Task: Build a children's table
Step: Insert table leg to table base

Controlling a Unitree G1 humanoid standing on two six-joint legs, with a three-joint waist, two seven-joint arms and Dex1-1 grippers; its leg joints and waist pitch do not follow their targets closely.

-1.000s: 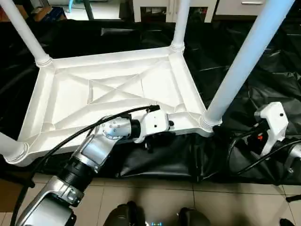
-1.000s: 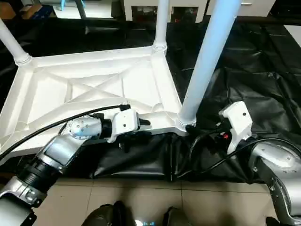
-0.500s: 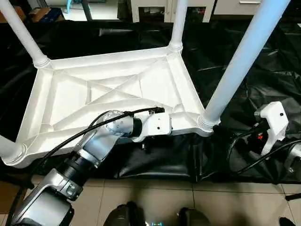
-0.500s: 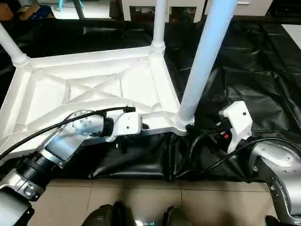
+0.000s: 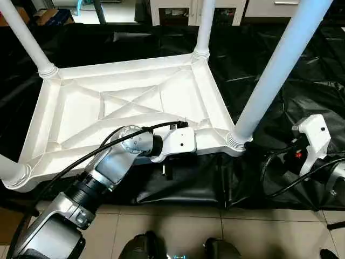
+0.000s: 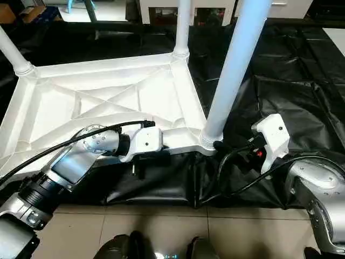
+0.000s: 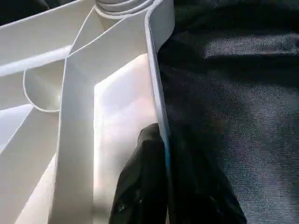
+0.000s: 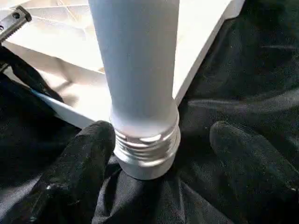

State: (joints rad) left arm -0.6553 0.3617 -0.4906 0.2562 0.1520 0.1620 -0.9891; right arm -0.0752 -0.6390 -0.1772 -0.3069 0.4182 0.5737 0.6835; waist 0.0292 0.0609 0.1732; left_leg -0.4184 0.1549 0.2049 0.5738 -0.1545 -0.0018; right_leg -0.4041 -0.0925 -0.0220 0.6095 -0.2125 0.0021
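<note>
The left hand [image 7: 163, 186] is clamped on the near rim of the table top [image 5: 129, 102]: one black finger [image 7: 142, 186] is seen inside the rim wall and the other outside it, both pressed against the thin white edge. The right hand [image 8: 159, 172] is spread wide, with its two black fingers [image 8: 79, 163] set on either side of the near right leg [image 5: 275, 70] at its threaded base; the left finger lies just beside the collar, the other stands apart, and nothing is gripped.

The children's table is shown upside down on a black sheet [image 5: 280, 48] spread over a work table. The white rectangular top is laid with its X-ribbed underside upward, and a round socket is formed at each corner. Four tapered white tube legs are seated in the sockets and rise upright: the far left leg [image 5: 24, 35], the far right leg [image 5: 204, 24], the near left leg [image 5: 8, 167], and the near right leg, which is the closest to the camera.

Compared with one second earlier, the left forearm is drawn closer to the rim and the left wrist housing [image 5: 178, 143] is turned flatter against it. The right wrist housing [image 5: 312, 140] is shifted very slightly. The table is found in nearly the same place.
</note>
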